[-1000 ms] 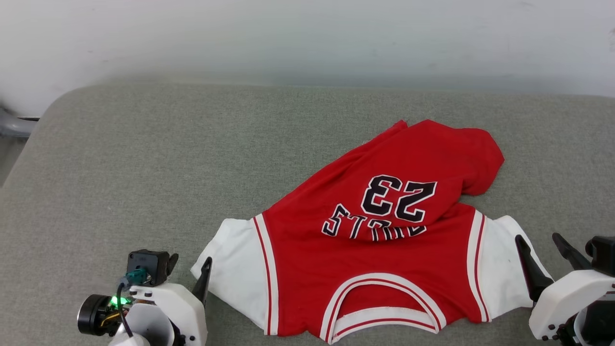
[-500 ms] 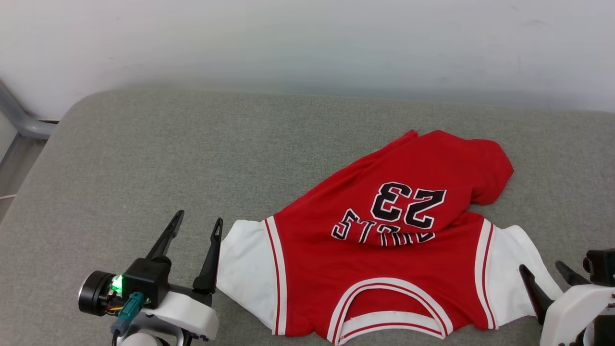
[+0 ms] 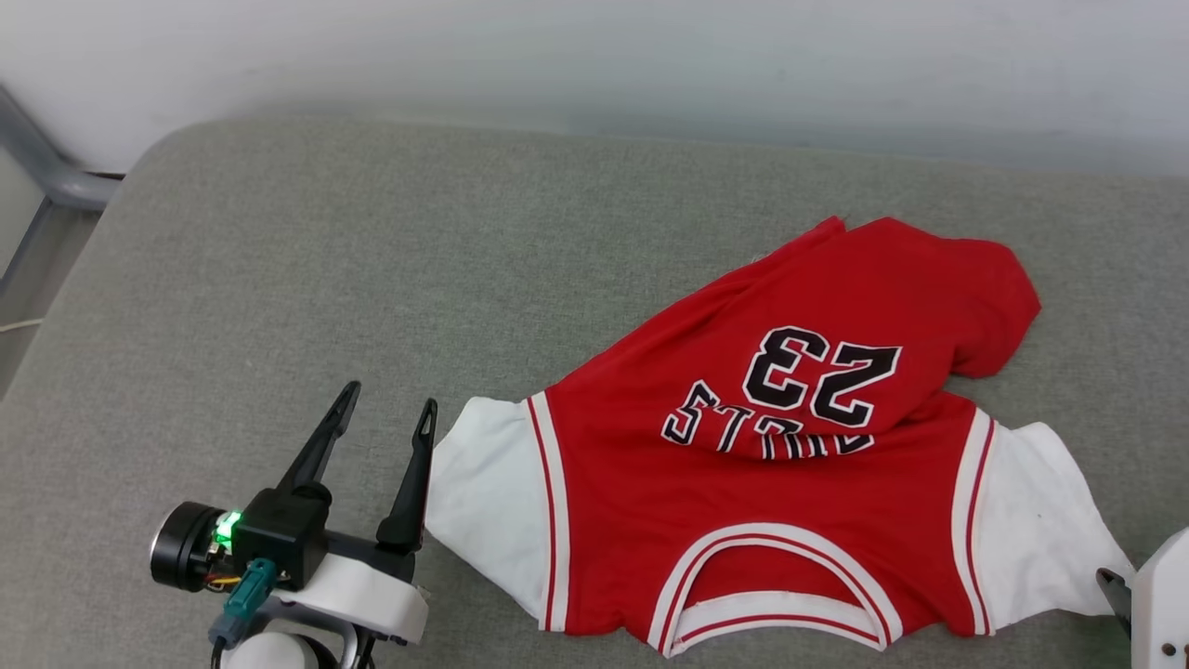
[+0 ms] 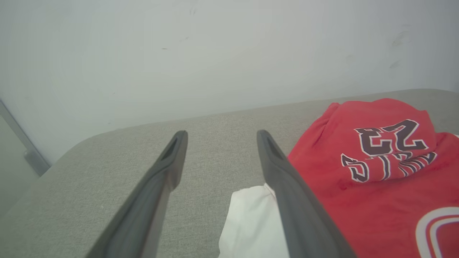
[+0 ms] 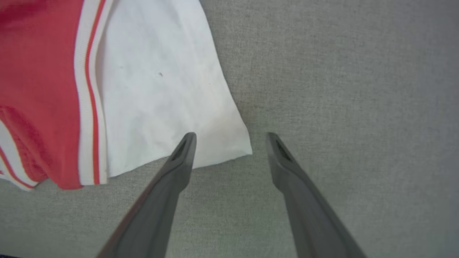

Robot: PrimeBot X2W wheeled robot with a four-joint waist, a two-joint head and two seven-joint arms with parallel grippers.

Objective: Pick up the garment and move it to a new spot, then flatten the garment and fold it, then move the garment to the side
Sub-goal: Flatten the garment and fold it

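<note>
the left gripper [image 3: 390, 401] has swung round: a second ago it sat low with one finger against the white left sleeve [image 3: 483, 502], and now both long fingers point up the grey cushion [image 3: 372, 260], spread wide, with nothing between them. the inner finger stands just beside the sleeve's edge. the right gripper [image 5: 231, 136] has pulled back toward the near edge, jaws also wide apart and empty, its fingertips straddling the outer corner of the right sleeve [image 5: 161, 89]. the whole head view has slid too, but that is the camera turning; the garment [image 3: 771, 465] itself looks unmoved, lying on the right half of the cushion, collar toward the robot. its hem end is still flopped back over the chest, the 23 showing upside down. so the shirt looks let go, and the flattening is not done: that folded-back flap likely needs pulling out straight before any fold begins.
</note>
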